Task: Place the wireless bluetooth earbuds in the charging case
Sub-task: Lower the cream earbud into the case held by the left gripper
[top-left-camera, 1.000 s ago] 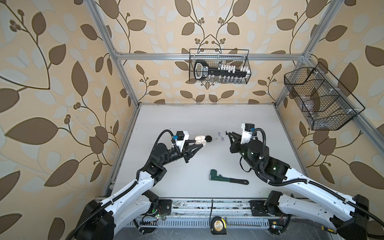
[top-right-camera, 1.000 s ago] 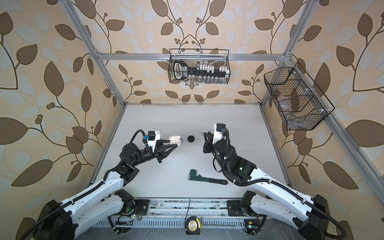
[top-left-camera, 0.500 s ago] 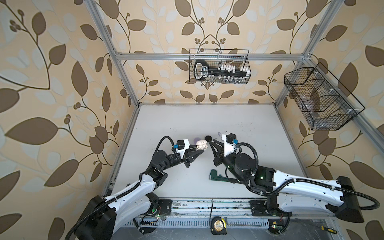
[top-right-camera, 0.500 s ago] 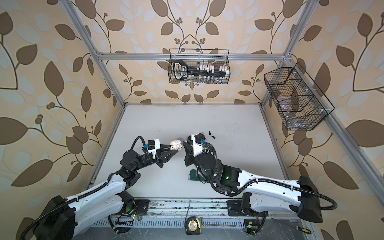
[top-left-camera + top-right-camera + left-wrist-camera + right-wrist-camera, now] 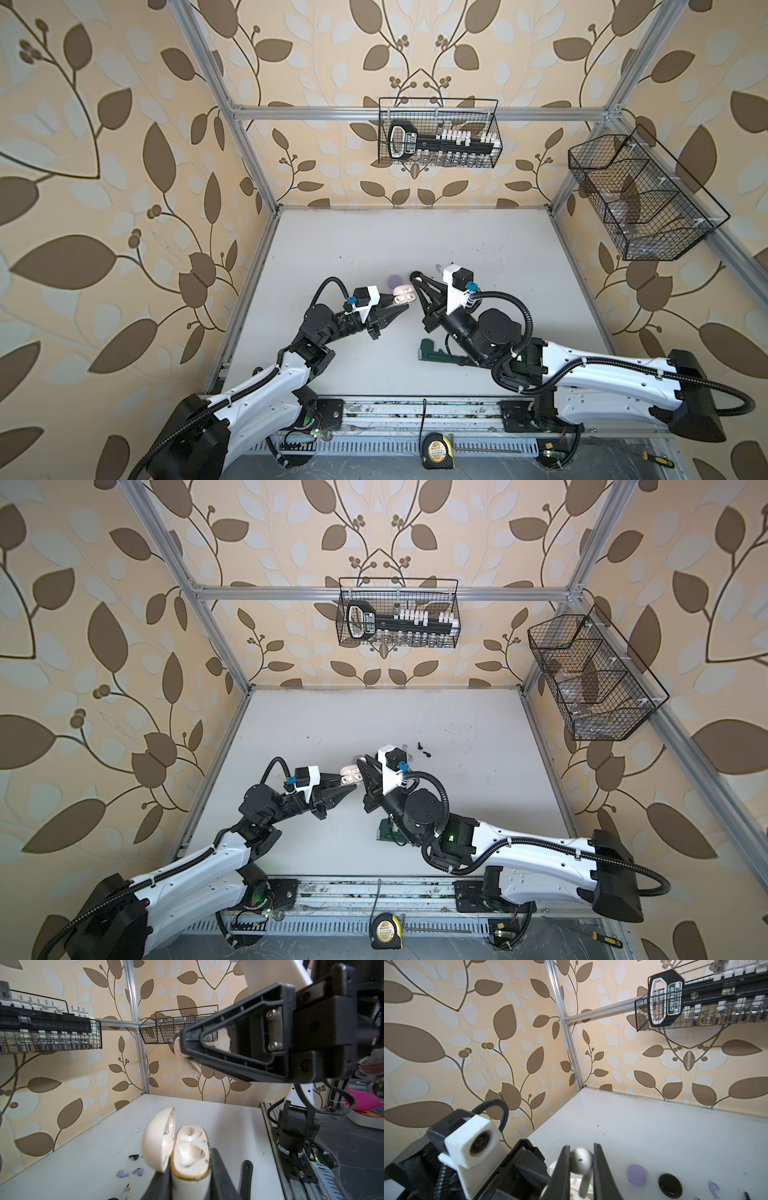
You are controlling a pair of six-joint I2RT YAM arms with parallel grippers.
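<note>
My left gripper [image 5: 400,306] [image 5: 190,1177] is shut on the white charging case [image 5: 404,296] [image 5: 192,1153], held above the table with its lid [image 5: 159,1142] open and both wells empty. My right gripper [image 5: 415,277] [image 5: 581,1160] is shut on a white earbud [image 5: 580,1160], stem down, just over the case [image 5: 575,1185]. In the left wrist view that earbud [image 5: 176,1048] shows at the right fingertips, above the case. On the table lie two black earbuds [image 5: 134,1156], two lavender earbuds [image 5: 123,1173] and another white earbud [image 5: 128,1188].
A lavender case [image 5: 636,1174] and a black case [image 5: 670,1185] lie on the table behind the grippers. A green pipe wrench [image 5: 432,353] lies under the right arm. Wire baskets hang on the back wall [image 5: 438,133] and right wall [image 5: 640,199]. A tape measure [image 5: 435,449] sits on the front rail.
My right gripper has swung left across the table with the white earbud and now hangs over the open case. My left gripper has drawn the case slightly toward the front.
</note>
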